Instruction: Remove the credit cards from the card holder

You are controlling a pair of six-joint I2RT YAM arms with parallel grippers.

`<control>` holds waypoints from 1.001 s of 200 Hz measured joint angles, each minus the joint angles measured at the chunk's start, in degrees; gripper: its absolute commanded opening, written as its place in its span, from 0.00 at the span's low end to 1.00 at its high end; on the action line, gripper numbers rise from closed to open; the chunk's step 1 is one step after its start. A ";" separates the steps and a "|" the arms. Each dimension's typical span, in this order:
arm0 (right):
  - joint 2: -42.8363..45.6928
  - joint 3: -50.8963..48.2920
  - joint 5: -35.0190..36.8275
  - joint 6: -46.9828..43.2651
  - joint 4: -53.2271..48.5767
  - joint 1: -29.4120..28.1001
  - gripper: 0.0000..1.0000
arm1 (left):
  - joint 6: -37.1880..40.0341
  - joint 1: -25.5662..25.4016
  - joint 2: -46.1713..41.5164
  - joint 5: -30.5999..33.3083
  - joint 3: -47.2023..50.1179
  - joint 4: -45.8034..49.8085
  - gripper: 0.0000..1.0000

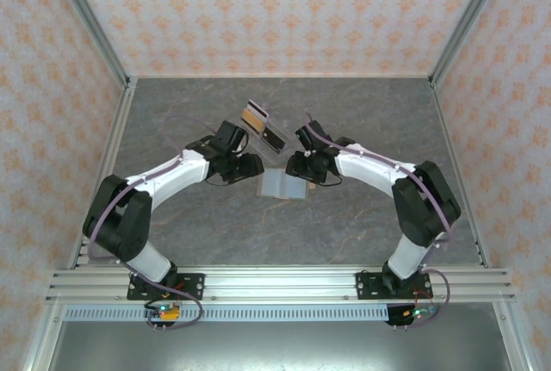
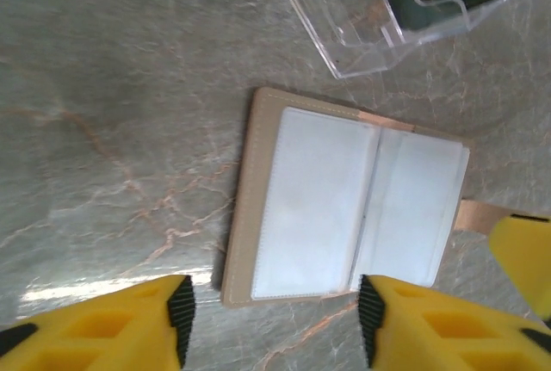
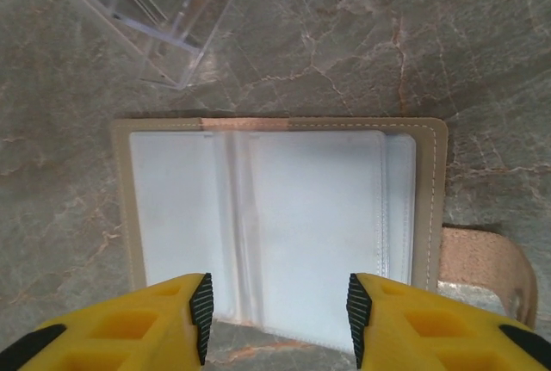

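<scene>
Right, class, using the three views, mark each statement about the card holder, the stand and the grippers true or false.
1. The tan card holder lies open on the table. True.
2. The clear plastic stand sits nearer the arm bases than the card holder. False: it stands beyond the holder, farther from the bases.
3. The left gripper and the right gripper both stand open. True.
4. The table is plain white. False: it is grey and marbled.
5. A tan strap sticks out from one side of the card holder. True.
</scene>
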State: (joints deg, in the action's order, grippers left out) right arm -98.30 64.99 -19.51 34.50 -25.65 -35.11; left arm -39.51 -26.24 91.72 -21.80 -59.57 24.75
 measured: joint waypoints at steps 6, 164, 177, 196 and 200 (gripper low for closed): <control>-0.52 0.00 0.00 0.07 0.07 0.00 0.47 | -0.04 -0.44 0.83 0.00 -0.57 0.00 0.48; -6.34 0.26 2.99 -0.68 0.20 0.00 0.42 | -2.47 -4.15 13.49 1.46 -5.14 0.07 0.28; -6.34 0.28 2.99 -0.68 0.20 0.00 0.41 | -2.43 -4.15 13.57 1.25 -5.14 -0.02 0.24; -6.67 0.55 2.97 -0.72 0.26 0.00 0.39 | -2.56 -4.15 13.57 0.79 -5.14 -0.33 0.23; -6.71 0.59 2.97 -0.74 0.33 0.00 0.39 | -2.58 -4.15 13.60 0.70 -5.14 -0.39 0.22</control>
State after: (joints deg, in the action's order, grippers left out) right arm -105.01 65.58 -16.53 33.76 -25.32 -35.11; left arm -42.09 -30.39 105.32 -21.10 -64.71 24.36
